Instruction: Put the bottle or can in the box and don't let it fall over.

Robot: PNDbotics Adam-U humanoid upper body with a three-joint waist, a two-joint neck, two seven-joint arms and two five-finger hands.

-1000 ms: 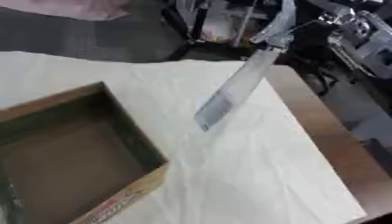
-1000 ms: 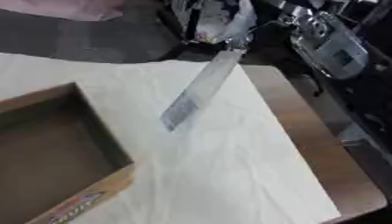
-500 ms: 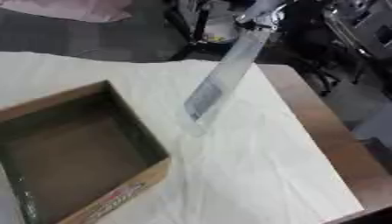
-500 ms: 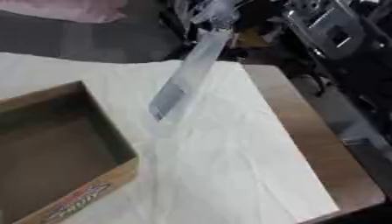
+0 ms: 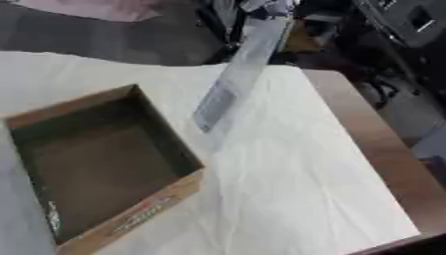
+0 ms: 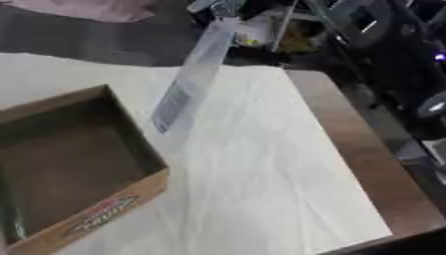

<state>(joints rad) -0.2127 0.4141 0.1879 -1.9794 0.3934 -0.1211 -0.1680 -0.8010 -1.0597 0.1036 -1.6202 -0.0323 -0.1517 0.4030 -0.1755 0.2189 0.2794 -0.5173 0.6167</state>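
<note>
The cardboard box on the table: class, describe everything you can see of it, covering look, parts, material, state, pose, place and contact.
The cardboard box is a shallow, open-topped tray of brown cardboard with four low walls and a dark, bare inside; nothing shows in it. Its near outer wall carries a printed label in red and white, too blurred to read. It sits flat, turned askew, on the white cloth at the table's left, cut off by the picture's left edge. A long, pale, tilted object hangs beyond its far right corner, apparently not touching it.

A creased white cloth point(image 5: 287, 164) covers a brown table point(image 5: 375, 144); pink fabric point(image 6: 78, 7) lies upper left.
</note>
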